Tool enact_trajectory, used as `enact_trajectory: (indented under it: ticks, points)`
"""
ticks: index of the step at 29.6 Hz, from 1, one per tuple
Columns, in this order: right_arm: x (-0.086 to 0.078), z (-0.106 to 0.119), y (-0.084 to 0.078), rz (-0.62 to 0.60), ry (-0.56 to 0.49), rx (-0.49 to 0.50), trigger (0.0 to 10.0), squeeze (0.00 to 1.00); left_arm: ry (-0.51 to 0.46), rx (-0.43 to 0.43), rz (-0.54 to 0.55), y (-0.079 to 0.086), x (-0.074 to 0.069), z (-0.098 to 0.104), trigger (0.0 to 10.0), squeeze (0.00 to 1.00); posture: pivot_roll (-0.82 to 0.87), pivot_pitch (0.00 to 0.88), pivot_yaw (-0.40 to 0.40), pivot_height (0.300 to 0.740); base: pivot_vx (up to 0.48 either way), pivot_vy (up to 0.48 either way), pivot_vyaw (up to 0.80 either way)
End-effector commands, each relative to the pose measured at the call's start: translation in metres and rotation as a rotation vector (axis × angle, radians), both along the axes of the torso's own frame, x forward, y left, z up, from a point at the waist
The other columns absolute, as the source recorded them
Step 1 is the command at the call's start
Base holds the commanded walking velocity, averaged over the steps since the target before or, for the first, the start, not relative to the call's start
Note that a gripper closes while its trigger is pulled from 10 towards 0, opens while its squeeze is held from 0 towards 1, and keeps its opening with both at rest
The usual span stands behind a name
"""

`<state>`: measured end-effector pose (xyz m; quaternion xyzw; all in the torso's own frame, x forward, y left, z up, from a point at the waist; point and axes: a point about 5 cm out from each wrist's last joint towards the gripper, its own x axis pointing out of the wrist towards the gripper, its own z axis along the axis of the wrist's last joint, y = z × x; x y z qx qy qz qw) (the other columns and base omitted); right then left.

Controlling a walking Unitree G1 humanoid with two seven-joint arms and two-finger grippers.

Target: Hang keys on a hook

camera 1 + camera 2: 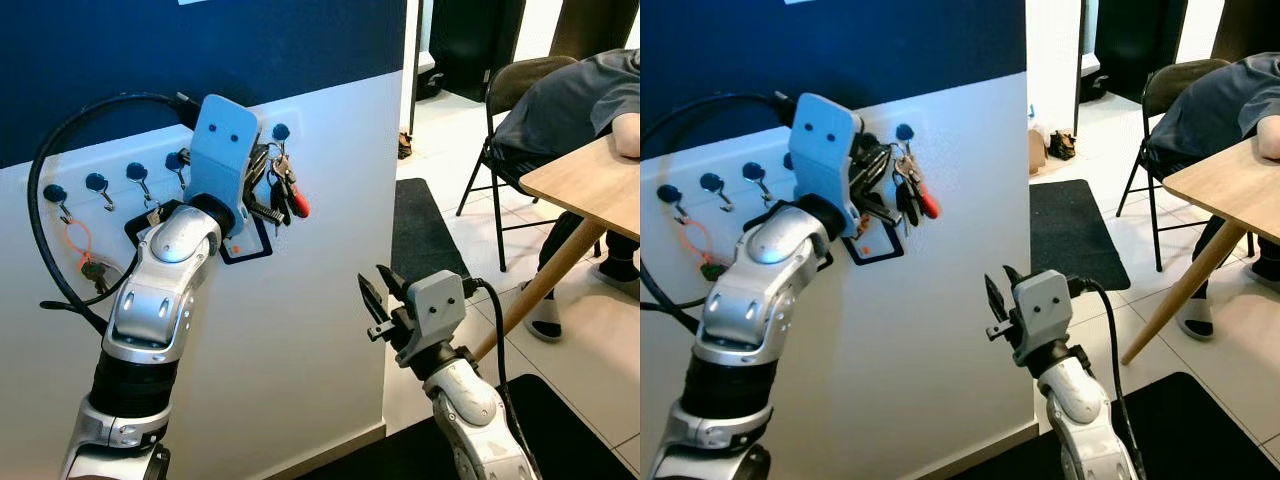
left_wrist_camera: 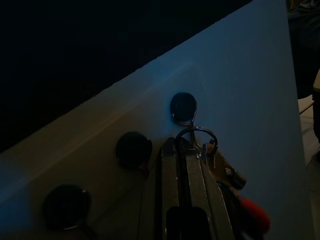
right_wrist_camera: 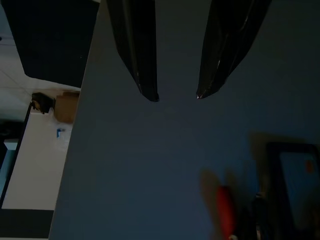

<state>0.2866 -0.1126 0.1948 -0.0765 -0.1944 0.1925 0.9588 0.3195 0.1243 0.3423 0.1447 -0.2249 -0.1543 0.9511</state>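
While clamped, left gripper (image 2: 182,150) holds keys (image 1: 285,190) at hook (image 2: 183,107)

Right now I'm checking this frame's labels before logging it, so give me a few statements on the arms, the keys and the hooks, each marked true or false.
1. The left gripper holds the keys up at the row of dark hooks. True.
2. The key bunch carries a red piece. True.
3. The right gripper grips the keys. False: it hangs lower, away from the hooks, with its fingers apart and nothing between them.
4. The hooks sit on the dark blue part of the wall. False: they sit on the white part below it.
5. A person sits at the wooden table. True.
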Motion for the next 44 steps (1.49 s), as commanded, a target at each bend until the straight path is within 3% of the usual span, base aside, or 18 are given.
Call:
enact_trajectory:
  ticks: [1,15,34,44]
  points:
    - [-0.003,-0.002,0.004,0.012,0.009,0.001,10.0,0.0,-0.01,-0.002,-0.006,0.0,-0.003,0.001,10.0,0.0,0.03,0.158,0.156,0.74,0.0,0.0,0.0]
    - [-0.003,-0.002,0.005,0.007,0.011,0.002,10.0,0.0,0.008,0.024,-0.076,-0.022,-0.002,-0.006,10.0,0.0,0.03,0.162,0.163,0.74,0.0,0.0,0.0]
    - [-0.003,-0.003,0.004,0.002,0.012,0.005,10.0,0.0,-0.01,-0.013,0.001,-0.01,0.004,0.0,10.0,0.0,0.03,0.161,0.157,0.74,0.0,0.0,0.0]
    - [-0.002,-0.002,0.006,0.009,0.012,0.004,10.0,0.0,-0.026,0.003,-0.063,-0.034,0.002,0.002,10.0,0.0,0.03,0.166,0.155,0.74,0.0,0.0,0.0]
